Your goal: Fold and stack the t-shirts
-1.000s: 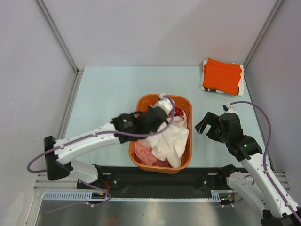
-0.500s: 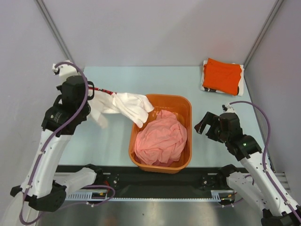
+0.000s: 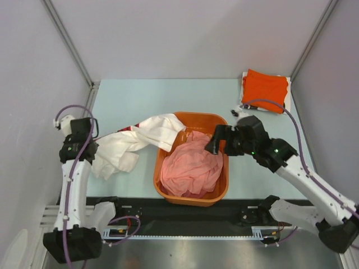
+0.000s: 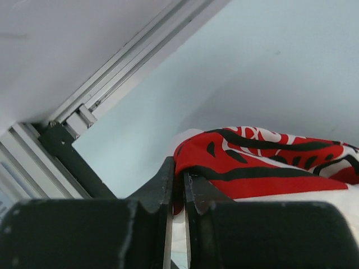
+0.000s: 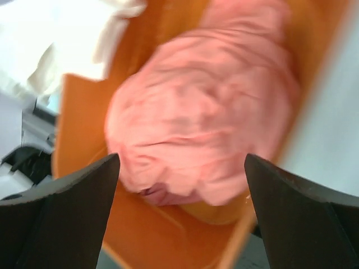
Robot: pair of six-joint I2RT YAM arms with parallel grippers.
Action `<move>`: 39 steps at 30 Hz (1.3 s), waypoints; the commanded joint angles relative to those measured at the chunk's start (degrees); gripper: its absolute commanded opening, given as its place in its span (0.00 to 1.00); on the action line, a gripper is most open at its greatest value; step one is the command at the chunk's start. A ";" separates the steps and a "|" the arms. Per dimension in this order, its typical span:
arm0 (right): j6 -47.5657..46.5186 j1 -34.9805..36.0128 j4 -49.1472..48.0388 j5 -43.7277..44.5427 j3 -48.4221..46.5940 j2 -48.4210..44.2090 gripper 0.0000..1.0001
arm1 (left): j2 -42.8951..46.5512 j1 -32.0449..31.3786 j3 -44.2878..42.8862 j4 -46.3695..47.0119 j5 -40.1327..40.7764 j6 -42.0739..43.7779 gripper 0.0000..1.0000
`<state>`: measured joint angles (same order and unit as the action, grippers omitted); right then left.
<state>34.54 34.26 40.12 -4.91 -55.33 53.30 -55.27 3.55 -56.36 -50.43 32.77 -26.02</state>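
We take the orange basket as the reference for every position below. It stands on the tabletop, just beyond the arm bases and between the two arms.

1. Pink t-shirt. It lies crumpled inside the basket and covers most of the floor. In the right wrist view, which is blurred, the pink t-shirt shows as a rounded heap against the basket wall.

2. Left end effector. It sits well to the left of the basket, well above the tabletop. In the left wrist view the left end effector has its fingers pressed almost together, with only a thin slit between them. Printed cloth comes out at the tips, so we read this as a pinch on the white t-shirt. Behind it we see the tabletop.

3. Right end effector. It hangs over the right rim of the basket and points inward at the pink heap. In its own view the right end effector has both fingers spread wide, and nothing sits between them.

4. White t-shirt. One end is draped over the far-left rim of the basket. The rest runs out to the left across the tabletop and bunches in loose folds at the left end effector. Its red-and-black print faces the left wrist camera.

5. Orange t-shirt. It lies folded flat, beyond the basket and to its right, well apart from it.
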 commanded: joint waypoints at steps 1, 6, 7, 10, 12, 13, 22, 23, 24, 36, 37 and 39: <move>-1.32 12.53 -2.24 6.19 -10.92 8.55 1.00 | 5.08 9.26 3.61 5.35 -12.18 -3.68 0.12; 1.22 24.00 -6.45 8.07 -21.19 23.14 1.00 | 5.69 12.00 8.72 8.33 -19.58 -4.83 0.11; 2.01 25.49 -6.89 8.07 -22.87 28.04 1.00 | 6.39 12.09 9.24 8.94 -20.29 -5.00 0.11; 1.49 30.24 -5.59 9.29 -31.72 39.20 1.00 | 7.97 12.09 10.30 9.57 -19.95 -4.39 0.11; 0.97 32.18 -2.51 9.57 -35.88 43.97 1.00 | 9.12 12.18 9.87 8.78 -17.49 -4.21 0.11; 0.88 32.53 -1.63 9.83 -39.64 46.43 1.00 | 9.56 12.18 9.60 7.90 -16.79 -4.30 0.11; 5.62 31.23 10.68 19.67 -41.10 54.20 0.72 | 11.05 12.18 10.21 8.69 -17.30 -4.13 0.11; 6.14 30.35 10.77 19.93 -37.52 53.24 0.65 | 11.14 12.09 10.39 8.77 -17.31 -4.13 0.12; 6.76 29.64 10.77 20.37 -35.13 50.70 0.47 | 11.06 12.09 10.39 8.86 -17.31 -4.13 0.11; 10.89 18.22 15.15 24.93 -9.98 24.59 0.00 | 10.71 12.18 10.83 9.74 -18.27 -3.78 0.11; 11.24 17.60 16.47 25.21 -8.14 21.09 0.00 | 10.62 12.18 10.74 9.83 -18.27 -3.86 0.11; 12.03 15.06 18.41 26.00 -6.73 17.65 0.00 | 10.70 12.18 10.74 9.57 -17.22 -4.04 0.11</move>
<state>39.38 52.16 51.59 19.29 -64.23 76.49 -44.91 15.16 -45.69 -43.35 13.96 -29.56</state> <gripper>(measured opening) 0.139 0.114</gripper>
